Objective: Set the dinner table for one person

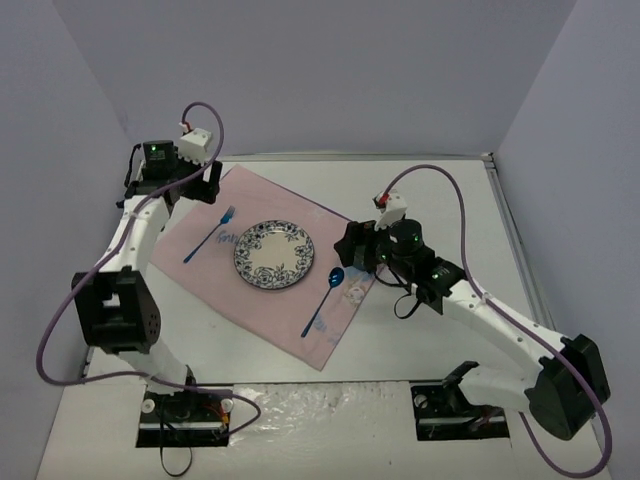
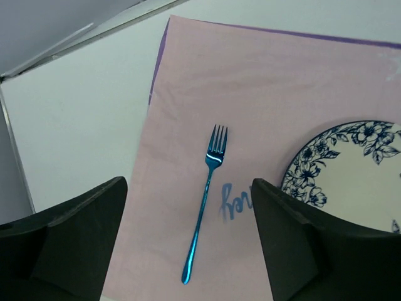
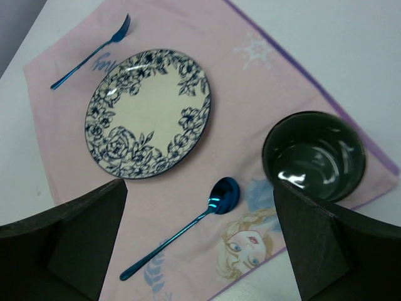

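Plainly, the dinner table point(image 1: 420, 335) is a smooth, matte-white slab with a thin metal edge strip point(image 1: 511, 222) and grey scuffing near the arm bases. It fills the floor of the view and carries everything else. On it, set askew, lies a soft pink cloth point(image 1: 265, 197) with a purple border, blue lettering and a printed cartoon face. At the cloth's middle sits a round, glossy plate point(image 1: 274, 255), cream inside a ring of dark blue flowers. A slim fork point(image 1: 208, 234) in mirror-bright metallic blue lies left of the plate. A matching spoon point(image 1: 322, 300) lies to its right. A round, dark green, shiny bowl point(image 3: 313, 155) stands near the cloth's corner, just beyond the spoon.

Plain pale grey walls point(image 1: 330, 70) close in the table at the back and both sides.

The table lies level, its far edge running left to right along the back wall and its right edge running away from the arms. Which side is longer cannot be told.

The left gripper point(image 1: 180, 188) hangs above the fork with jaws spread and nothing in them. The right gripper point(image 1: 358, 248) hangs over the bowl, jaws wide, holding nothing.
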`<state>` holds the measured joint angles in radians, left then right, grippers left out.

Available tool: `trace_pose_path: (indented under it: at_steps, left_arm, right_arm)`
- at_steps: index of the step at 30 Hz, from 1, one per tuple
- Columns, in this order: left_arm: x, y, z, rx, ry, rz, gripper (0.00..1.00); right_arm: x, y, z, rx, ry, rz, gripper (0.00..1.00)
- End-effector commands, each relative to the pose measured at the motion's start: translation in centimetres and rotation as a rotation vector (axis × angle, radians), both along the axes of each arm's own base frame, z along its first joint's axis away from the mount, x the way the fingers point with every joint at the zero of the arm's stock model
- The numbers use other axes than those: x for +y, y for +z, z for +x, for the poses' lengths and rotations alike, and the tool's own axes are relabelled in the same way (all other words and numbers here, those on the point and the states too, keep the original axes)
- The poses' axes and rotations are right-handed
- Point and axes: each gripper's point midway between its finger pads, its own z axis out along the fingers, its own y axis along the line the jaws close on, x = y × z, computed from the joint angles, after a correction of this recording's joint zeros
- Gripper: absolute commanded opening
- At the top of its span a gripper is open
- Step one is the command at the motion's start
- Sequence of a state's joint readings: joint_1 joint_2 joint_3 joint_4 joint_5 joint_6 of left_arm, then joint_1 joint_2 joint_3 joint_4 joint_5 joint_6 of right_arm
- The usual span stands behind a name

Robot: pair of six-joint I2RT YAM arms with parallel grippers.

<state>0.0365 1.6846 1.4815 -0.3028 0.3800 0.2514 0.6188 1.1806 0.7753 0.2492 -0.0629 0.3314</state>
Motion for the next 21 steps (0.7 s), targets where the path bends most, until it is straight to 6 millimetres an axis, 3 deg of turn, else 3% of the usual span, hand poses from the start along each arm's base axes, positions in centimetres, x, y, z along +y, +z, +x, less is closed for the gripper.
trace_pose_path:
  at_steps: [1,5,9,11,16,21]
  left_arm:
    - [1.7,5.9,-4.3,-0.095,0.257,-0.053,0.82]
    - [2.9,6.8,-8.7,-0.096,0.386,-0.087,0.89]
    - [3.8,10.1,-14.2,-0.178,0.459,-0.114,0.97]
    - [4.4,10.7,-16.6,-0.206,0.502,-0.118,0.97]
    - [5.2,11.3,-22.1,-0.253,0.563,-0.134,0.97]
    - [6.3,11.3,-26.4,-0.282,0.632,-0.12,0.97]
  right_arm:
    - [-4.4,4.6,0.8,-0.165,-0.15,-0.063,1.0]
    - [-7.8,7.5,0.1,-0.241,-0.266,-0.089,1.0]
    - [-11.3,10.2,-1.4,-0.296,-0.386,-0.096,1.0]
    - [-12.9,11.7,-2.3,-0.33,-0.436,-0.082,1.0]
    - [-16.3,15.1,-4.8,-0.398,-0.516,-0.081,1.0]
    - [-19.2,16.3,-6.1,-0.427,-0.607,-0.152,1.0]
